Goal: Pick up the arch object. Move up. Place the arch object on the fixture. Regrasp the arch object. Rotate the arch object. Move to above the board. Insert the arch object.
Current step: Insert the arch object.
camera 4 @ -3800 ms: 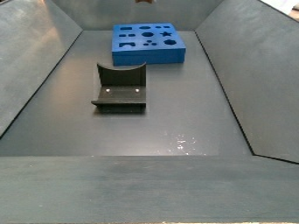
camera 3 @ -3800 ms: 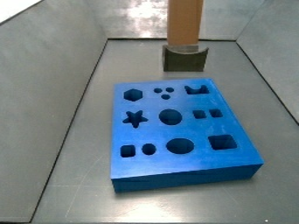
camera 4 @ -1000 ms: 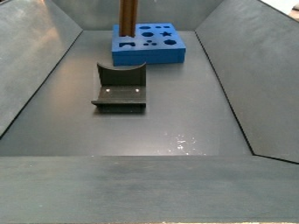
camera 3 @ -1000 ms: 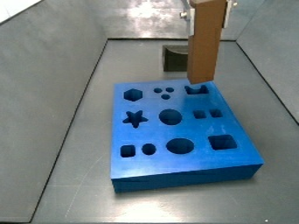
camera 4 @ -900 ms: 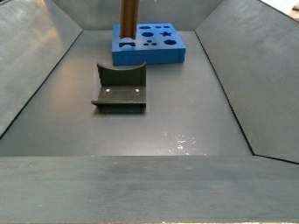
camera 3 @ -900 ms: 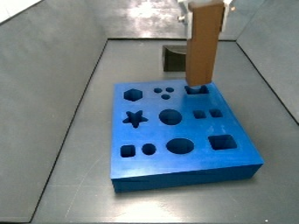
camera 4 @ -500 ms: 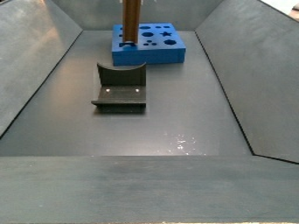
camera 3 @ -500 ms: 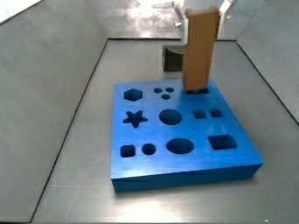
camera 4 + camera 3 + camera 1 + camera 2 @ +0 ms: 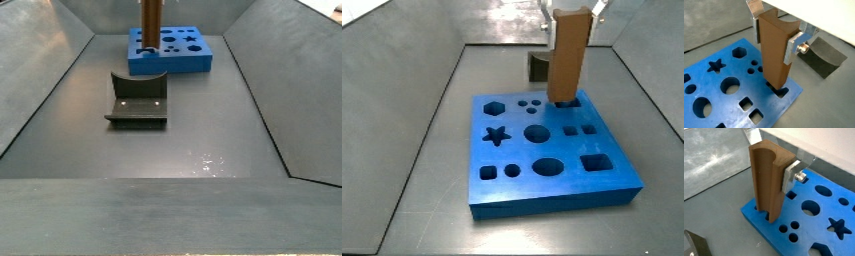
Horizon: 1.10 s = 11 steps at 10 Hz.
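The arch object [image 9: 568,58], an orange-brown bar, stands upright in my gripper [image 9: 572,8], which is shut on its upper part. Both wrist views show the silver fingers [image 9: 794,46] clamping the arch object [image 9: 774,50] from two sides, with its curved notch facing up. Its lower end is just above the crown-shaped cutout at a far corner of the blue board [image 9: 556,198]. In the wrist views the gripper [image 9: 774,30] [image 9: 771,163] is directly over the board [image 9: 774,107] [image 9: 814,220]. The arch object [image 9: 767,183] [image 9: 151,25] looks vertical.
The dark fixture [image 9: 136,100] stands on the grey floor apart from the board [image 9: 174,65]. It also shows behind the bar as the fixture [image 9: 539,68], and as the fixture [image 9: 824,57] in a wrist view. Sloping grey walls enclose the floor on both sides.
The gripper has carried the arch object a little sideways and down; its lower end, above the crown cutout a second ago, is still just above it.
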{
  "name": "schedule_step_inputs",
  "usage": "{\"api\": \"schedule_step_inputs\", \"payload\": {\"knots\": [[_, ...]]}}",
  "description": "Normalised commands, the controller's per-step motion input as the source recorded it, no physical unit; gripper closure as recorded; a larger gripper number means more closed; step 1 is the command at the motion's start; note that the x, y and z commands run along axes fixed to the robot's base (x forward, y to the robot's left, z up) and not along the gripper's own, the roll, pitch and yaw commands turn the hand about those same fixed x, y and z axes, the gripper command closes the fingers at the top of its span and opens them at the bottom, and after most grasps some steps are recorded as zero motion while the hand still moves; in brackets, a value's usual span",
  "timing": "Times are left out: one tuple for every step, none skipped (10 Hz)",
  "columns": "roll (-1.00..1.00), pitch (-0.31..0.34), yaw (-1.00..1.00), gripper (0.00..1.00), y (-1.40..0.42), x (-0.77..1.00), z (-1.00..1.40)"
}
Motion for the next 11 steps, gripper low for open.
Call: {"api": "schedule_step_inputs", "payload": {"knots": [[-0.04,0.186,-0.03,1.00,0.01,0.24,-0.05],[-0.09,0.233,-0.18,1.00,0.00,0.61,-0.01],[-0.12,0.164,-0.17,1.00,0.00,0.68,0.00],[-0.06,0.103,-0.15,1.00,0.00,0.34,0.00],[0.00,0.000,0.00,1.00,0.00,0.00,-0.09],[0.00,0.034,0.00,1.00,0.00,0.00,-0.29],[0.00,0.000,0.00,1.00,0.00,0.00,-0.05],[0.00,-0.010,0.00,1.00,0.00,0.00,-0.03],[0.00,0.000,0.00,1.00,0.00,0.00,-0.10],[0.00,0.000,0.00,1.00,0.00,0.00,-0.17],[0.00,0.000,0.08,1.00,0.00,0.00,-0.23]]}}
